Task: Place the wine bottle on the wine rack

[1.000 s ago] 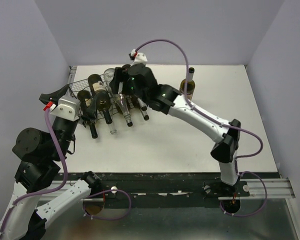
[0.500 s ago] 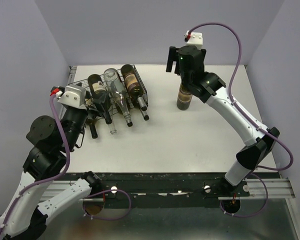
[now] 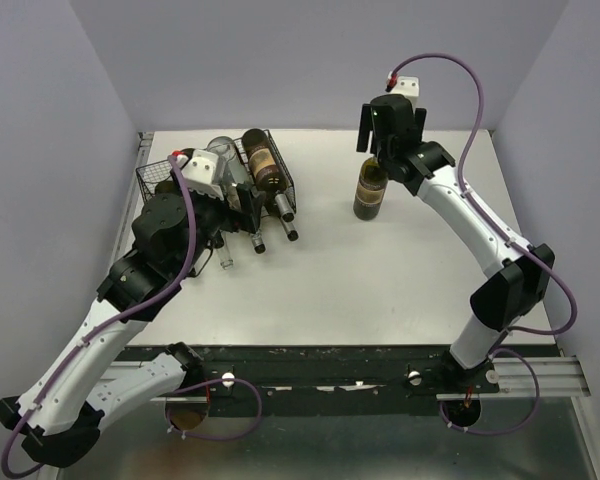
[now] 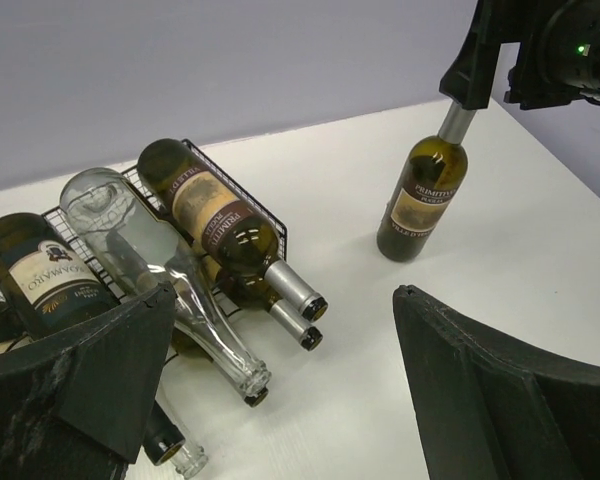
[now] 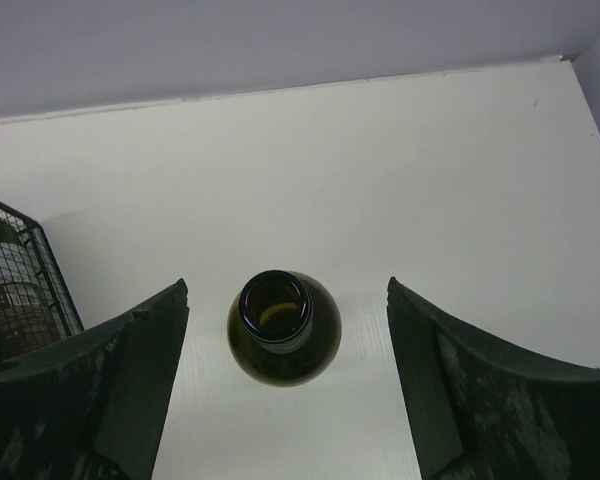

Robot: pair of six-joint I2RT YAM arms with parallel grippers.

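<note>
Right fingers (image 5: pixel 480 400) stand apart on either side of the upright wine bottle (image 5: pixel 283 330), which sits on the worktop (image 5: pixel 430 180) clear of the wine rack (image 5: pixel 25 265). Closing off-centre on its neck could topple it. Left fingers (image 4: pixel 90 380) gape, empty.

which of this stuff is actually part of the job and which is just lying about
Job in hand:
upright bottle
rack
right pincer, open above that bottle's mouth

Just lying there:
racked dark bottles
clear bottle, also in the rack
</note>
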